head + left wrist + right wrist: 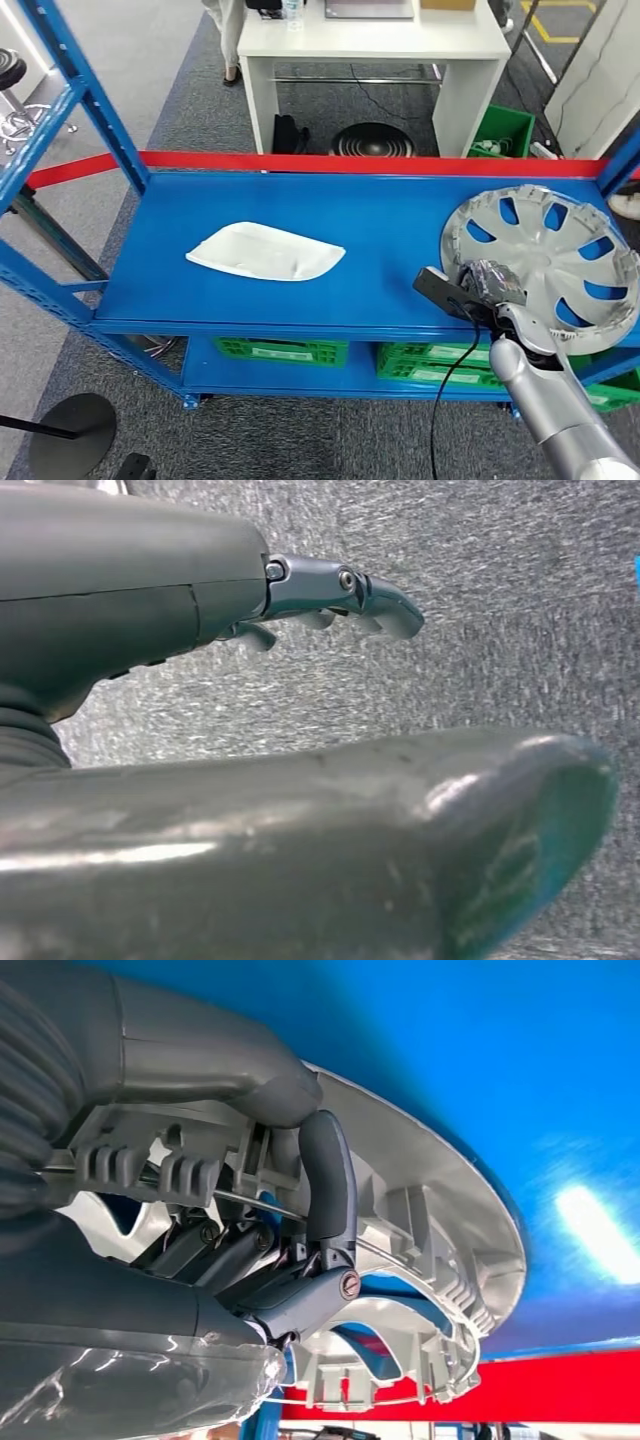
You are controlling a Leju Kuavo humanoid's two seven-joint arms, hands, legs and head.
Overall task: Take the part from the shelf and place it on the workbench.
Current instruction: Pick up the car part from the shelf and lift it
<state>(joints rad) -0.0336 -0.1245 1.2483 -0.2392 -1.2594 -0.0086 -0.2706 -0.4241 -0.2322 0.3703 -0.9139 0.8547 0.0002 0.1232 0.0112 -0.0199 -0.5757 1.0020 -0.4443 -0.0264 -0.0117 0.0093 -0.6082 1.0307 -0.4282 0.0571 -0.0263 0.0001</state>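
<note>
The silver hubcap point(545, 262), inner side up, lies at the blue shelf's point(302, 215) right end.

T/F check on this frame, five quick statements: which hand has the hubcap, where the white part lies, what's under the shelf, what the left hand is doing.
1. The right hand grips the silver hubcap at its near rim. True; in the right wrist view the fingers hook through the hubcap's openings.
2. The white part lies on the blue shelf, apart from the hubcap. True.
3. The left hand holds the white part. False: it holds nothing, with grey carpet behind it.
4. Red crates sit under the shelf. False: the crates are green.
5. The hubcap is stacked on the white part. False: bare blue shelf separates them.
</note>
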